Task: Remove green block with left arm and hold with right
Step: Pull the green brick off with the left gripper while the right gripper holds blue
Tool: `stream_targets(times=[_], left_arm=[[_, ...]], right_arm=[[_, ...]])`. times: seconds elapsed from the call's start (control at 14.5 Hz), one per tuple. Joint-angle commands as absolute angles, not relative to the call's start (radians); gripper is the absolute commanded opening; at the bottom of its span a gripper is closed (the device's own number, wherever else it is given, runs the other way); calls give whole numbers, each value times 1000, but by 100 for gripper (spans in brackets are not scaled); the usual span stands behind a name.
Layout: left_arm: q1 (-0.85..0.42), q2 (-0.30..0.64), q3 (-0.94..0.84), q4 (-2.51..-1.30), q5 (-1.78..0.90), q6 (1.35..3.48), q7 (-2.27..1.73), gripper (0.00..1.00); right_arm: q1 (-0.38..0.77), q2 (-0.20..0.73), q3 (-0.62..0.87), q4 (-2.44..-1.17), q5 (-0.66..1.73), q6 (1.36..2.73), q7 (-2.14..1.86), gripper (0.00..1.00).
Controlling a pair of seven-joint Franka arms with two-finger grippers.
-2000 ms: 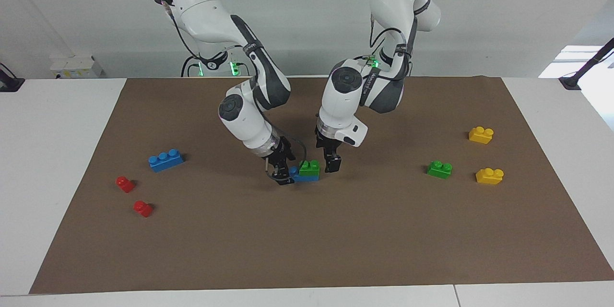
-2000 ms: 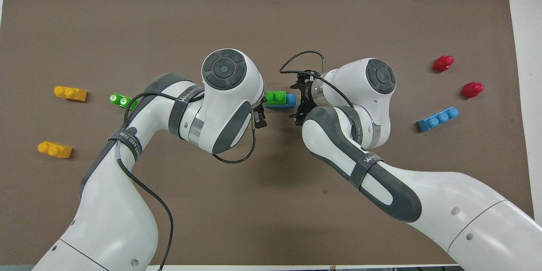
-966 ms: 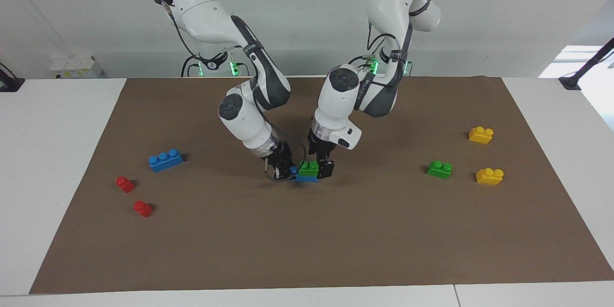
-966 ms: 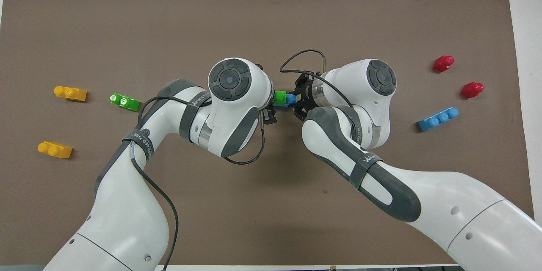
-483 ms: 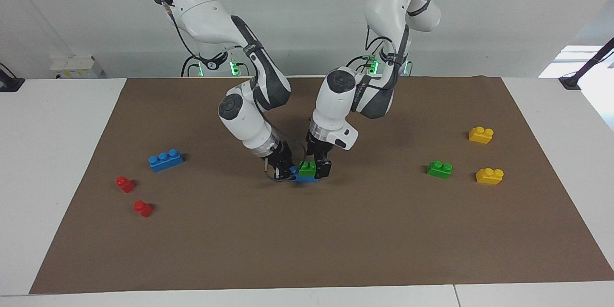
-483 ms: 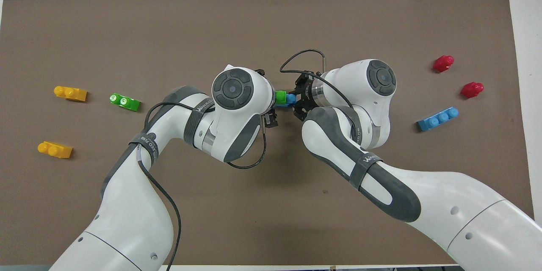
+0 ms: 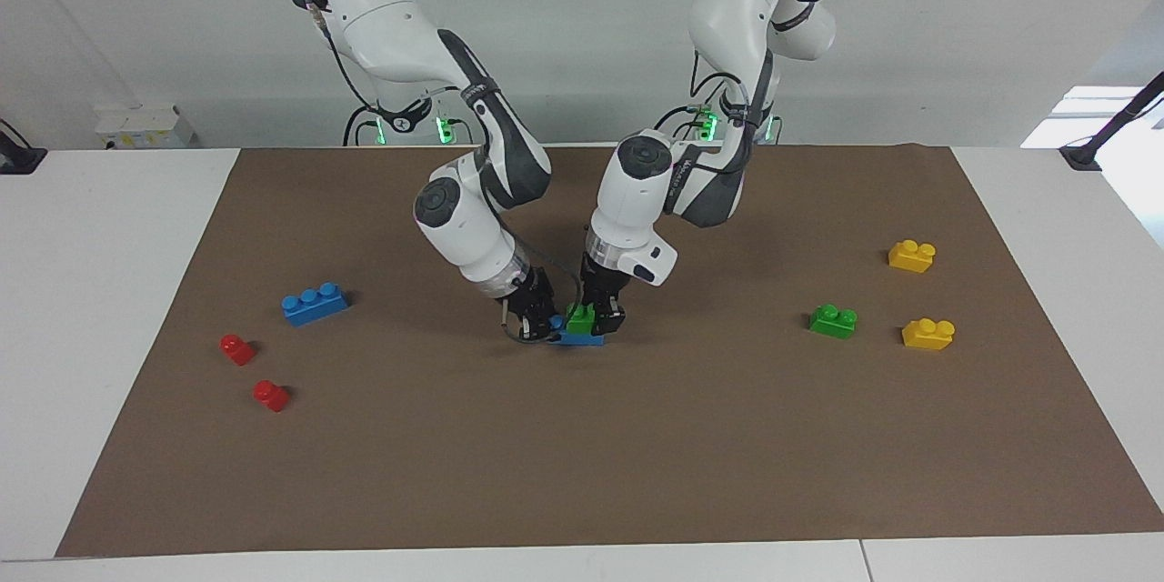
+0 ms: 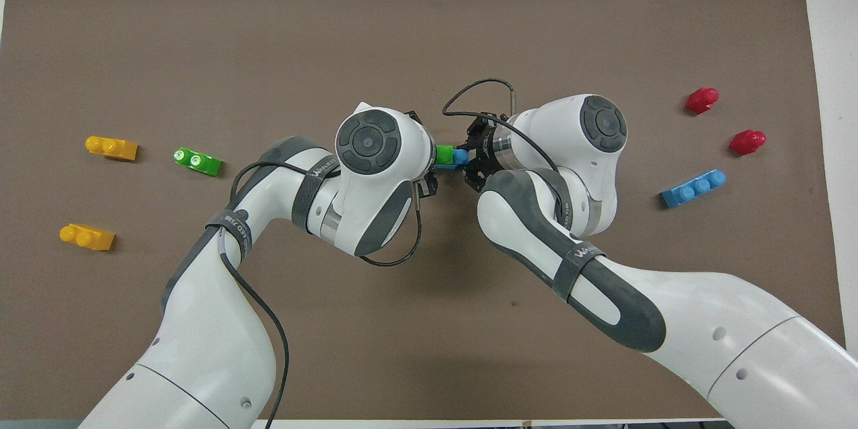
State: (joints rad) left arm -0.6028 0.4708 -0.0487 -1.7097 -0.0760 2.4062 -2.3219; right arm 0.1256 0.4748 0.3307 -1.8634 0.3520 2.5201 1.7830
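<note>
Two end effectors meet mid-surface: our left end effector (image 7: 596, 316) is closing on the small, bright green two-stud plastic brick (image 7: 579, 319), light, rigid and slick we judge, by its flat sides, while our right end effector (image 7: 538, 320) pinches the blue plastic brick (image 7: 575, 338) directly beneath it.

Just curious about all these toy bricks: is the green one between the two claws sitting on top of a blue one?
Yes, the green block sits stacked on a blue brick lying on the brown mat.

white jointed arms (image 7: 473, 227), dark grey joint covers, black cables, possibly lettered bands
</note>
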Motion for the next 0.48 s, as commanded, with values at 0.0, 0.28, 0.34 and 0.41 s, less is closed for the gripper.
stream_targets(times=[0.0, 0.28, 0.34, 0.41], left_arm=[[-620, 469, -46, -1691, -86, 2364, -2312, 17], [-603, 489, -46, -1615, -78, 2258, -2301, 16], [-603, 494, -46, -1594, -77, 2232, -2290, 15], [-598, 494, -46, -1579, -78, 2217, -2286, 15]], right_arm=[[130, 483, 336, -1876, 376, 2559, 1786, 0], [130, 483, 336, -1876, 376, 2559, 1786, 0], [130, 483, 336, -1876, 376, 2560, 1786, 0], [130, 483, 336, -1876, 376, 2559, 1786, 0]])
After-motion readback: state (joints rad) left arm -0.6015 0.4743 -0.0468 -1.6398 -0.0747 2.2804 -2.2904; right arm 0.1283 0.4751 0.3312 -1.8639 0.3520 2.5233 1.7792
